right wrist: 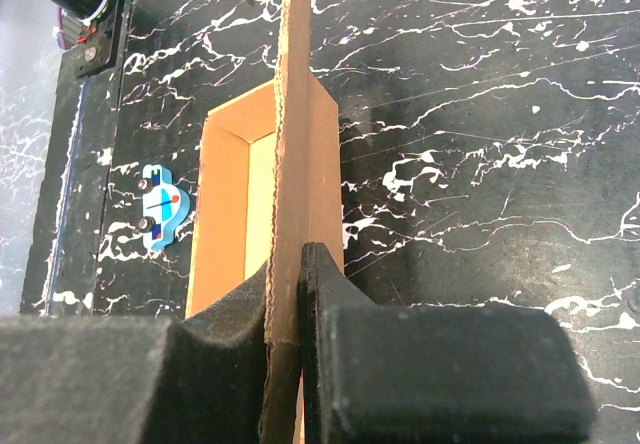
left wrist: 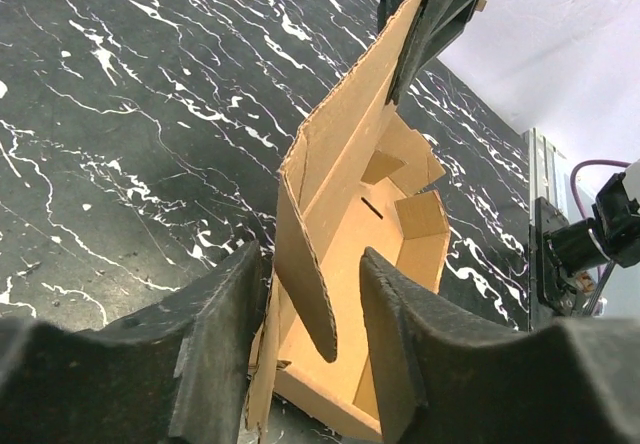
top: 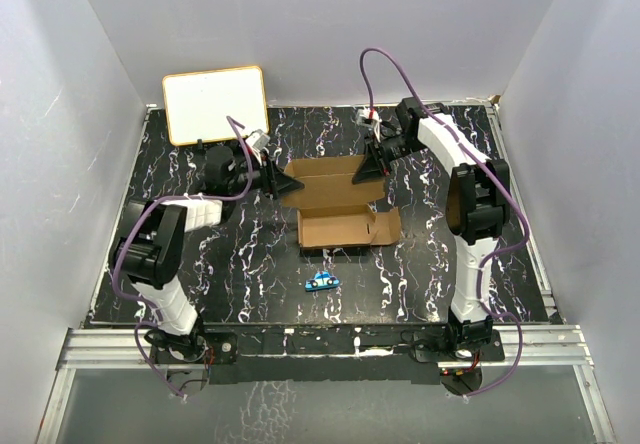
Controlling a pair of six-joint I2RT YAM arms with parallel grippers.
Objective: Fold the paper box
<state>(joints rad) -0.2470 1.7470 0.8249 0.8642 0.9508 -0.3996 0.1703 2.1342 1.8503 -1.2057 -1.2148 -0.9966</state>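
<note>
The paper box is seen near the middle of the bench, between the two arms, partly folded. Its shallow tray lies flat on the bench with the open side up, and a tall panel is raised from the tray's far edge.

The right hand is clenched on the right end of this tall panel. In the right wrist view the right hand is shown with both fingers pressed against the cardboard, the panel being seen edge-on and upright between them. The tray is seen to the left of the panel in that view.

The left hand is placed at the left end of the box. In the left wrist view the left hand is shown with its fingers apart, and a rounded side flap is found in the gap between them. The flap is not pinched; bare space is left between it and the finger on the right of that view. Whether the other finger touches the cardboard cannot be told.

A small blue toy car lies on the bench just in front of the box, apart from it. A white board with a tan frame is leaned at the far left corner, well apart from the box.
</note>
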